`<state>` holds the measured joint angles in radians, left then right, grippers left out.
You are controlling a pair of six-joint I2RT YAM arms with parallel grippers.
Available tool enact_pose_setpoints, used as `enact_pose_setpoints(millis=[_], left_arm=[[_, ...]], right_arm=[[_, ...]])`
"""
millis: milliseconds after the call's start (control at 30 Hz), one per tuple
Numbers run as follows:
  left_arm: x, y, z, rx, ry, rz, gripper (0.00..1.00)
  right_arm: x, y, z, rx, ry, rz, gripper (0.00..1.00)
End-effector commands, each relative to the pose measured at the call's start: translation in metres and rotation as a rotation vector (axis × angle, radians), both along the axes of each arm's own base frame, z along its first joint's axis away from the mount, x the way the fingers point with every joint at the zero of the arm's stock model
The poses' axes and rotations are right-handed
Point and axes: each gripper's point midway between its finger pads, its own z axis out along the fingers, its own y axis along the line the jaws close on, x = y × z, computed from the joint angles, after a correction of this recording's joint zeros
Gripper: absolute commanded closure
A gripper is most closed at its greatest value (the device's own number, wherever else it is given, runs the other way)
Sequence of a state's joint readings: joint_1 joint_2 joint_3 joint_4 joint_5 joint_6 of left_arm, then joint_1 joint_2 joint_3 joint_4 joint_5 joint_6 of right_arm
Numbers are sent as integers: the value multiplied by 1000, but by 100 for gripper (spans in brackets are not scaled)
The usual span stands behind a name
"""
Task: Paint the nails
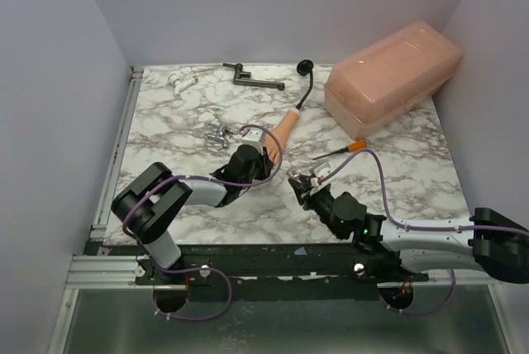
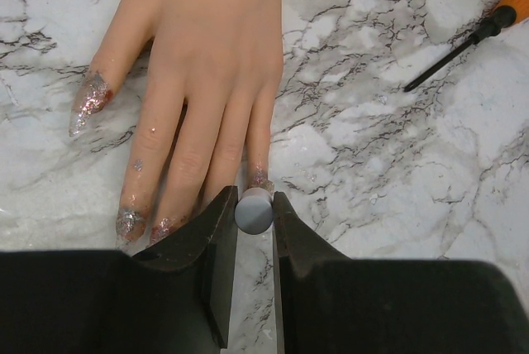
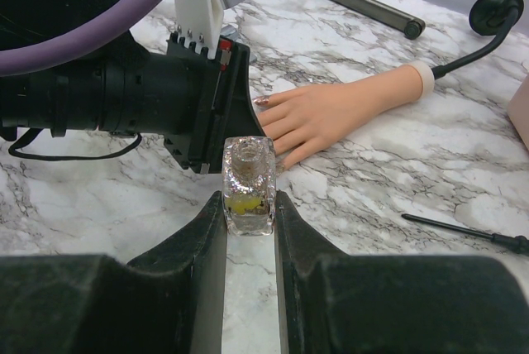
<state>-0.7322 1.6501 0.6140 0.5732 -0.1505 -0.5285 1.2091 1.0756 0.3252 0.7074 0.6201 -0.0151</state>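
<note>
The peach mannequin hand [image 2: 207, 48] lies palm down on the marble table, its black curved stem [image 1: 307, 85] running back. Its nails [image 2: 88, 102] carry reddish glitter tint. My left gripper [image 2: 254, 205] is shut on a grey round brush cap [image 2: 254, 212], held right at the tip of the rightmost finger [image 2: 259, 174]. My right gripper [image 3: 250, 205] is shut on a clear, uncapped glitter polish bottle [image 3: 248, 174] held up above the table just in front of the hand [image 3: 331, 114]. In the top view the left gripper [image 1: 258, 160] is over the fingertips and the right gripper [image 1: 302, 186] is beside it.
A large pinkish translucent box [image 1: 393, 73] stands at the back right. An orange-handled screwdriver [image 1: 351, 146] lies in front of it. A dark metal tool [image 1: 252, 79], a white part [image 1: 183, 79] and a small metal piece [image 1: 216, 135] lie at the back left.
</note>
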Motion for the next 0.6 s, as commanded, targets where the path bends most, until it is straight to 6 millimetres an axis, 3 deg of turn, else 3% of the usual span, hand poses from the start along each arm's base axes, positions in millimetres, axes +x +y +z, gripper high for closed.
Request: enact_pose_setpoints(millis=[0,567], left_arm=[[-3,8,-2,10,11,34,100],[-11,13,3,-2,8,42,100]], right_arm=[[4,0,14,46,-8,-25,99],[4,-1,14,49,-8,-26,99]])
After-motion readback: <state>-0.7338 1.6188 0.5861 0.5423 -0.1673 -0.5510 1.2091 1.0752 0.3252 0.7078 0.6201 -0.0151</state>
